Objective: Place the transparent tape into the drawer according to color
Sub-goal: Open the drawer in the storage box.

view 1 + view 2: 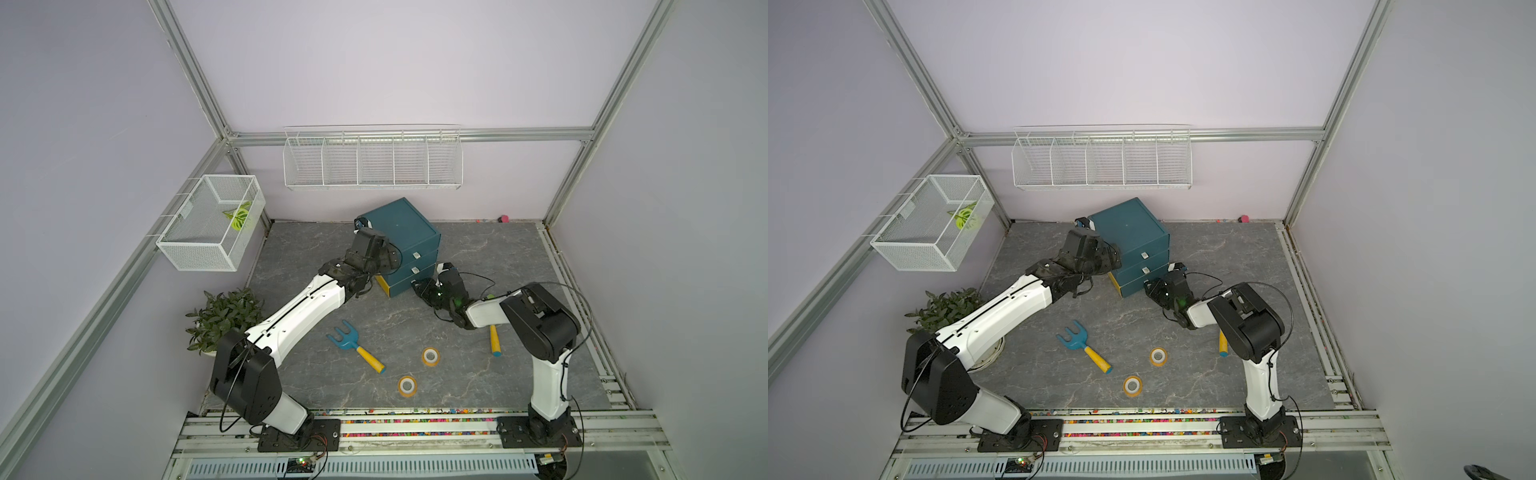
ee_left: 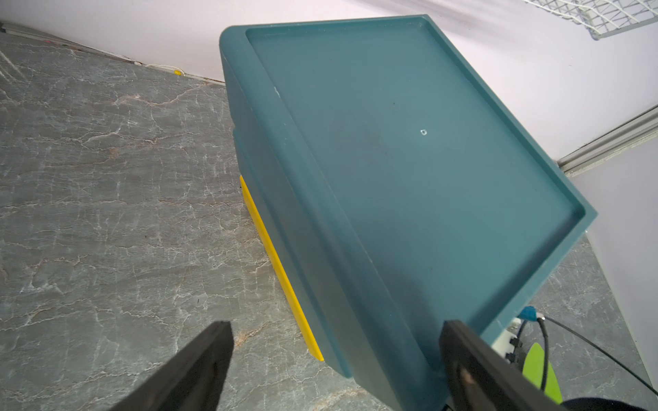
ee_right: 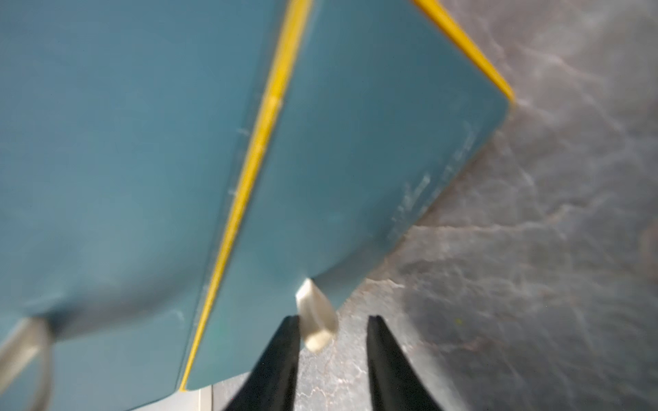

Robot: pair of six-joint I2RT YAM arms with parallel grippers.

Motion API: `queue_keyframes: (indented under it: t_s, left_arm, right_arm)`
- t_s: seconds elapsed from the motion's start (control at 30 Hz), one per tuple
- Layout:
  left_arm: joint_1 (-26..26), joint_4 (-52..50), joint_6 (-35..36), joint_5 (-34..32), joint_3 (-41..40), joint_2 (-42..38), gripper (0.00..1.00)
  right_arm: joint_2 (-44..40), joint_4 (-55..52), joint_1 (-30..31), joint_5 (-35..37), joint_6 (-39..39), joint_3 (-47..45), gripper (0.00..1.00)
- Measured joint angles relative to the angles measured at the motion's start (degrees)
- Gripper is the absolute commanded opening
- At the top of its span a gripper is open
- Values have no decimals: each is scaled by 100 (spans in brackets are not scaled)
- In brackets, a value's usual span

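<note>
Sitting at back of grey surface [image 1: 498, 257]: teal three-drawer cabinet [image 1: 401, 230]; left jaws spread wide, straddling its top edge, holding nothing. Two orange-tinted tape rolls [image 1: 430, 356] [image 1: 407, 386] lie flat near surface's front, well apart from cabinet. Right jaws narrowly apart around white pull tab [image 3: 313, 313] of bottom drawer [image 3: 356, 160].

A robot test cell, probably a laboratory's, is shown: lilac panels [image 1: 395, 62] framed by aluminium profiles [image 1: 193, 75], two arms [image 1: 303, 305] bolted to a rail [image 1: 415, 432] at lower frame.
</note>
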Motion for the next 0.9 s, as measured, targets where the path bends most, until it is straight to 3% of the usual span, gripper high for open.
queue_keyframes:
  t_s: [0.23,0.5,0.9]
  left_arm:
    - [2,4,2,11,0,4,96]
    - [4,9,2,35,0,11,96]
    - [4,4,4,76,0,11,96]
  right_arm:
    - [31,103,-52,-39,-37,20,0]
    - [-72,474,-50,-39,-15,-369,0]
    - [-1198,496,210,234,-17,-1781,0]
